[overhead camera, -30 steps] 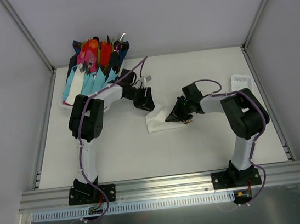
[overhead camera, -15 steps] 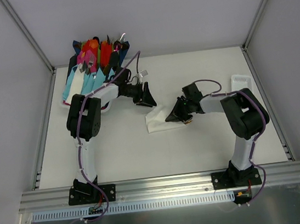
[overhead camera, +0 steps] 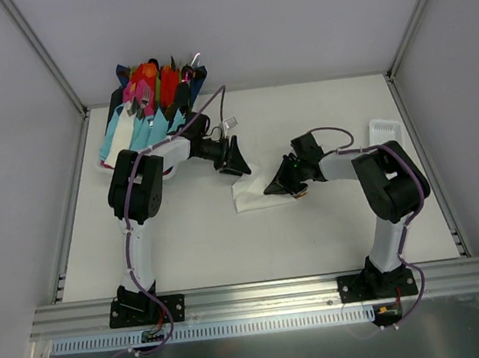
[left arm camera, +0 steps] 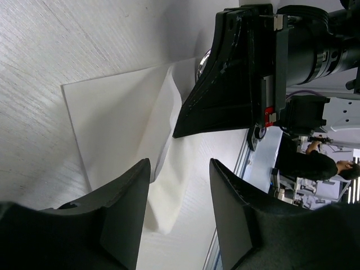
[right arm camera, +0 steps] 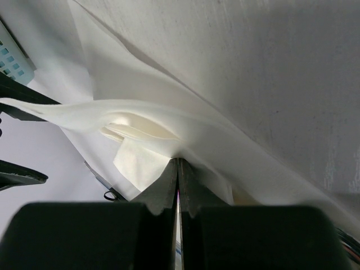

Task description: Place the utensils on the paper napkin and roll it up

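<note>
Item: tabletop, read left to right, napkin half gathered

At the far left corner I logged a bundle of bright cutlery in light-blue wraps [overhead camera: 151,98], resting on the table [overhead camera: 203,237] edge. Next came the left gripper [overhead camera: 238,163], jaws parted and clasping nothing, hovering just above the far left edge of the paper napkin [overhead camera: 251,198]. The napkin lay white and creased near the table's middle, between the two arms, with one fold raised off the surface. Next, the right gripper [overhead camera: 269,190], clenched tight, its fingertips nipping that raised fold. A small orange-brown piece [overhead camera: 300,194] showed under this gripper's near side; I could not tell what it was. I could not make out the utensils with certainty. Last, a white slotted tray [overhead camera: 385,131] sat at the right edge, well apart from the napkin.
</note>
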`<state>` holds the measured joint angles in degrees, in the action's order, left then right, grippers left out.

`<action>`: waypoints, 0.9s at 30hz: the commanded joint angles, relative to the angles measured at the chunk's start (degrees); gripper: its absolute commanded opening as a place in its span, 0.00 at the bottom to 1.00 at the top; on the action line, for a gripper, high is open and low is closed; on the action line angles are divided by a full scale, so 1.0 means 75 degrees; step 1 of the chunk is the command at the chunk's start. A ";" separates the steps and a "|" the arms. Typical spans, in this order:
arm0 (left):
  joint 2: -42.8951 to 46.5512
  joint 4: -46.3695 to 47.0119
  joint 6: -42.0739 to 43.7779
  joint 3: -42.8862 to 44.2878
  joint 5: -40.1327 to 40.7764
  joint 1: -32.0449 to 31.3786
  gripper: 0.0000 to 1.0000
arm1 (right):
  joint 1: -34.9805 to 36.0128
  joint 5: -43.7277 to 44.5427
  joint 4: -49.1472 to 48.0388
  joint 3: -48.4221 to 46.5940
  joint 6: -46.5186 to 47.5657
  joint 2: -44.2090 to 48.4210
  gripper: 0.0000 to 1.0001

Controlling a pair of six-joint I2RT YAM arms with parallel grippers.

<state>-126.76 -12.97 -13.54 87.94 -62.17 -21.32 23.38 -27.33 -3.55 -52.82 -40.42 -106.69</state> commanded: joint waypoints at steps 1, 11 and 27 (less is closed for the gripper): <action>0.0213 0.0112 0.0223 -0.0170 -0.0079 -0.0110 0.45 | -0.0152 0.1277 0.0989 0.0164 0.0433 -0.0469 0.00; 0.0846 0.0066 0.0680 -0.0721 0.0508 -0.0567 0.11 | -0.0187 0.1277 0.1001 0.0175 0.0445 -0.0434 0.00; 0.1281 0.0066 0.0973 -0.0687 0.1539 -0.0802 0.41 | -0.0199 0.1277 0.1001 0.0199 0.0468 -0.0399 0.00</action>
<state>-119.26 -12.64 -8.95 81.14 -53.04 -27.03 23.33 -27.38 -3.53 -52.84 -40.42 -106.72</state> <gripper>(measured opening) 0.410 0.006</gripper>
